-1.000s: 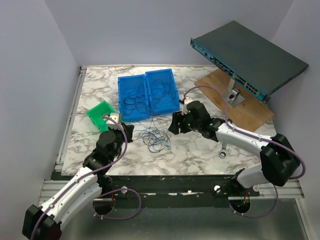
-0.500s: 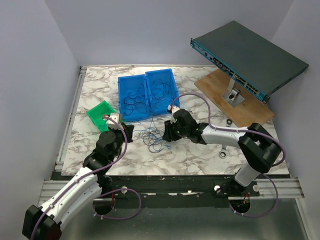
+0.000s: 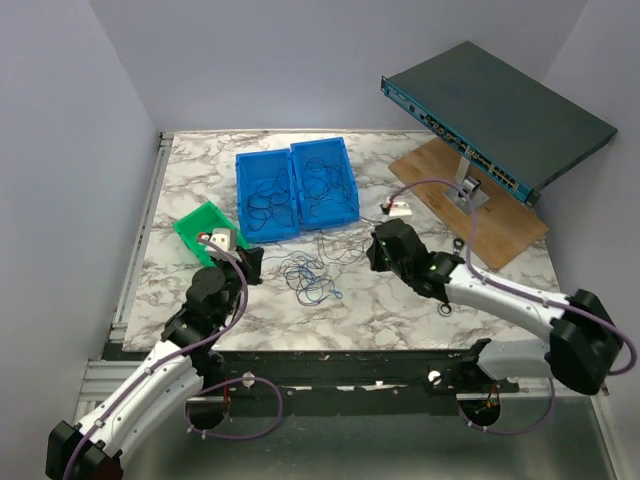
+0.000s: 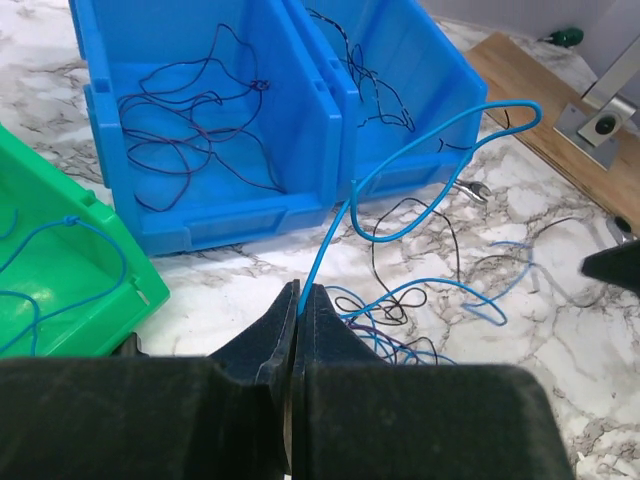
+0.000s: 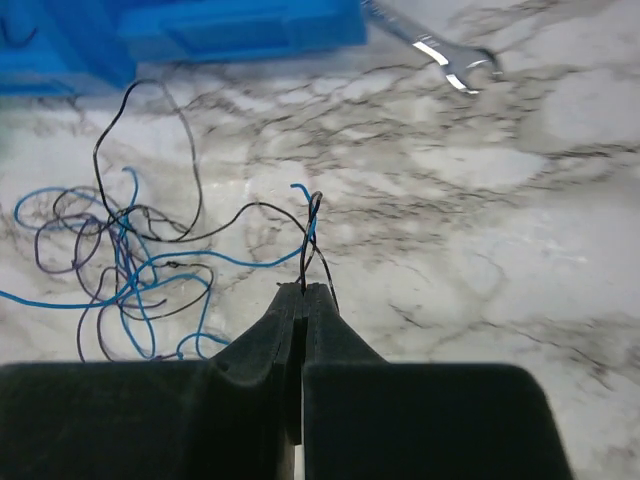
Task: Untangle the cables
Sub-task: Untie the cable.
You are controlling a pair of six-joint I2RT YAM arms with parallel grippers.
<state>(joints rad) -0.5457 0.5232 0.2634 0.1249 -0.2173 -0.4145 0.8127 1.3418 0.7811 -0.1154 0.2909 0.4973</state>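
The cables (image 3: 306,274) lie as a loose tangle of thin blue and dark wires on the marble table between the two arms. My left gripper (image 3: 252,263) sits left of the tangle. In the left wrist view it (image 4: 300,290) is shut on a blue cable (image 4: 400,172) that arcs up and away to the right. My right gripper (image 3: 374,251) is right of the tangle. In the right wrist view it (image 5: 303,290) is shut on a dark cable (image 5: 308,232) beside a blue strand's end, with the tangle (image 5: 120,262) stretched off to the left.
Two blue bins (image 3: 294,156) holding more thin wires stand behind the tangle, and a green bin (image 3: 186,226) sits at the left. A small silver wrench (image 5: 440,50) lies near the bins. A network switch (image 3: 500,110) leans over a wooden board (image 3: 505,232) at the back right.
My right gripper reached into the tangle, shut on a dark cable and drew back to the right, pulling strands out. The left gripper kept its grip and hardly moved.
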